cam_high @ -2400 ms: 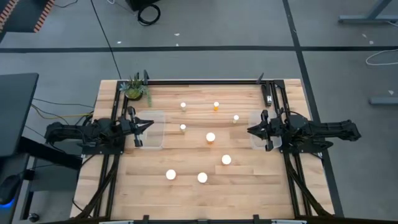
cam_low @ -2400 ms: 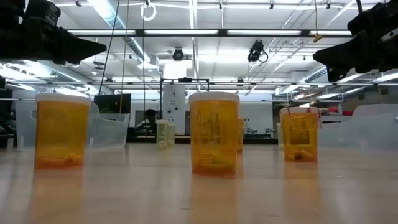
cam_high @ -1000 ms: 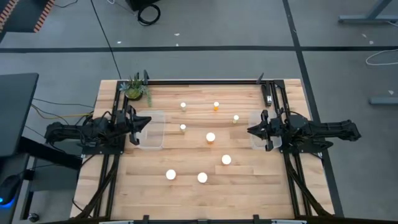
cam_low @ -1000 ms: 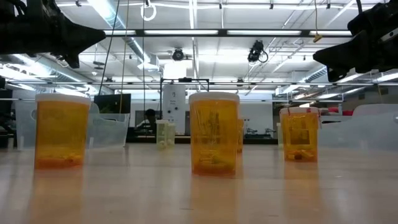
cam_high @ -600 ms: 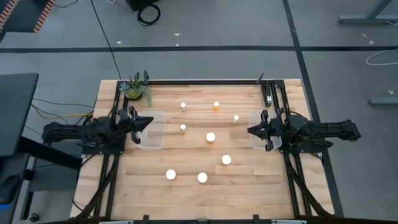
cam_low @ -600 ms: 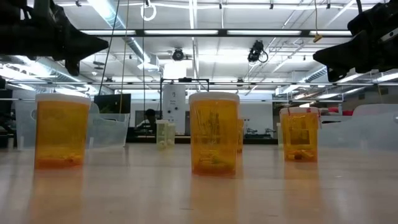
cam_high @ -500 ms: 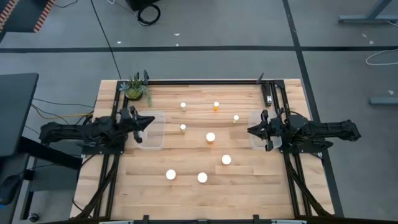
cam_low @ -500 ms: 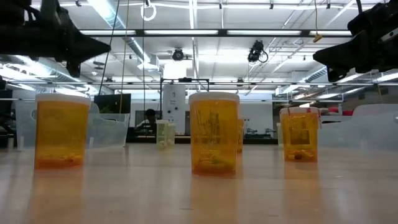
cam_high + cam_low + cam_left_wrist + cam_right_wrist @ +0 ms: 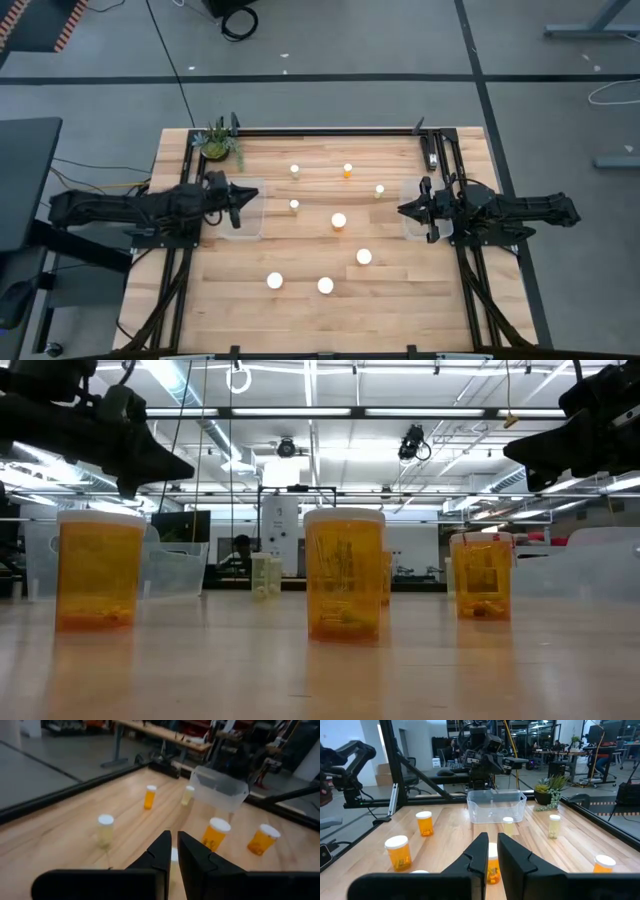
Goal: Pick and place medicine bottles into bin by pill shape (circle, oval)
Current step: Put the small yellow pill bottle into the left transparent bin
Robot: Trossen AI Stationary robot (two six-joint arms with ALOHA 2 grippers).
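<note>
The left gripper [image 9: 246, 193] hung over the left clear bin [image 9: 243, 222], fingers [image 9: 161, 851] nearly together and empty. The right gripper [image 9: 404, 210], also narrow, waited above the right bin [image 9: 412, 228]. 8 medicine bottles [image 9: 339, 221] stood scattered across the table [image 9: 300, 310] between them

From overhead I can't read pill shapes; the medicine bottles [image 9: 339, 221] are too small. In the left wrist view my left end effector [image 9: 172, 851] hides most of one white cap [image 9: 173, 854]. Both arms are cut off at the top of the low view.
</note>
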